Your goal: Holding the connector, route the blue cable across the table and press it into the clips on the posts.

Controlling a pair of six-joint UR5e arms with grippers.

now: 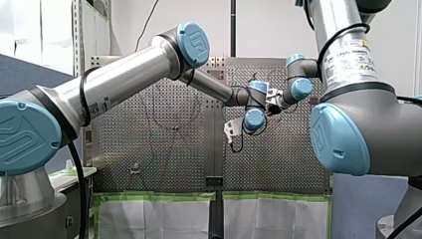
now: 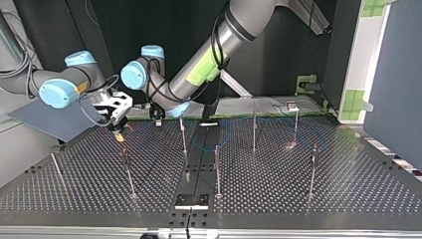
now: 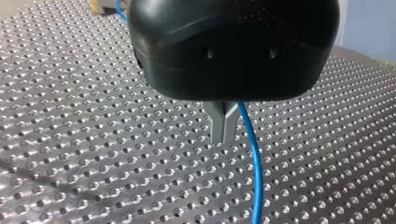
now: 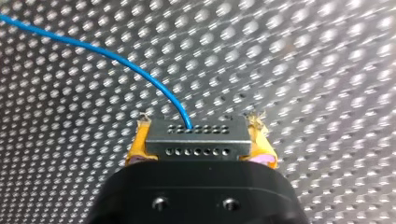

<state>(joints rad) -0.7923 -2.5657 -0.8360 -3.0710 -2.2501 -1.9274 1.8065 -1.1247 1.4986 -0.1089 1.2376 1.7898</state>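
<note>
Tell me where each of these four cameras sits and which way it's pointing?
Front view: behind the arms, looking at the table; my left arm and my right arm fill its sides.
Top view: across the table, facing the arms, so their sides are crossed.
Left wrist view: on my left wrist, looking past my left gripper at the blue cable.
Right wrist view: on my right wrist, looking past my right gripper, shut on the connector.
Shared: both wrist views show the blue cable and holed table.

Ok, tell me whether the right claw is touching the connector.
Touching. The right wrist view shows the connector clamped between the right claw's yellow pads, both pressed flush against its sides.
</note>
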